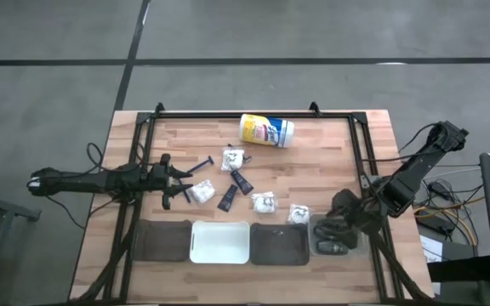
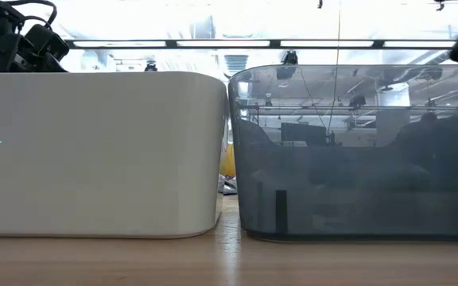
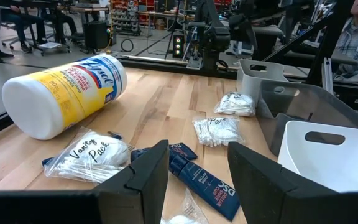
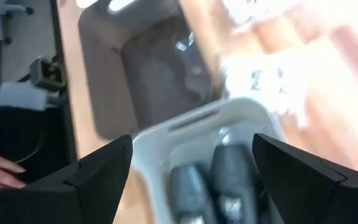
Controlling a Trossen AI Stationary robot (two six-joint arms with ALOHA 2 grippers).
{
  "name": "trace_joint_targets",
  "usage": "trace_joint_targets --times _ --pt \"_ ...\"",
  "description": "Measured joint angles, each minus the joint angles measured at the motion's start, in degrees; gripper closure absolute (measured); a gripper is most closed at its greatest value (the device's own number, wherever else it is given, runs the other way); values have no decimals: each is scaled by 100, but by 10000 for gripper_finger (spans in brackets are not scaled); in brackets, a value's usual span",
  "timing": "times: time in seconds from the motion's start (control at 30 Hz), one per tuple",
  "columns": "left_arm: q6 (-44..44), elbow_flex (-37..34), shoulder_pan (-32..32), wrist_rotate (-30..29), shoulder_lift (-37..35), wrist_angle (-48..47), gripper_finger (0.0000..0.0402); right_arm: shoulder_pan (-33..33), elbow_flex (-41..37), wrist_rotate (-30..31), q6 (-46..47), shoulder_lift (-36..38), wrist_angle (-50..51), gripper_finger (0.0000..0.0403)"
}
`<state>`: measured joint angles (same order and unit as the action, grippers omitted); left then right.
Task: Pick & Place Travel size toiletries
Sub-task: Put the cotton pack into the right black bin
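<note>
Small toiletries lie loose on the wooden table: white crinkly packets, black tubes and a thin razor. My left gripper is open and low over the table at the left end of the scatter. It points toward the right edge, with a white packet just ahead of its fingers. My right gripper hangs open above a small light grey bin. Dark bottles lie in that bin.
A yellow-and-white canister lies on its side near the far edge. Three trays stand in a row along the near edge: dark grey, white and dark grey. A metal frame rims the table. People show in the room beyond.
</note>
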<state>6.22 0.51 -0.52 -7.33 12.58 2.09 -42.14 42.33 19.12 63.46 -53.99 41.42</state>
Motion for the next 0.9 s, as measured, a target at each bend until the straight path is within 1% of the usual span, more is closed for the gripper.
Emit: trace_joint_targets --times 0.13,0.33,0.57,0.67,0.9 --pt "0 0 -2 0 0 0 231 313 152 171 -659 -208 -6 81" --pt "0 0 0 -1 0 1 231 765 309 187 -1606 -549 -13 93" --pt "0 0 -2 0 0 2 231 1291 426 236 -3012 -902 -70 112" --pt "0 0 0 0 0 1 231 1539 430 394 -3648 -1045 -304 121" --pt "1 -1 -2 0 0 0 231 2051 365 374 -5457 -1264 -1236 144"
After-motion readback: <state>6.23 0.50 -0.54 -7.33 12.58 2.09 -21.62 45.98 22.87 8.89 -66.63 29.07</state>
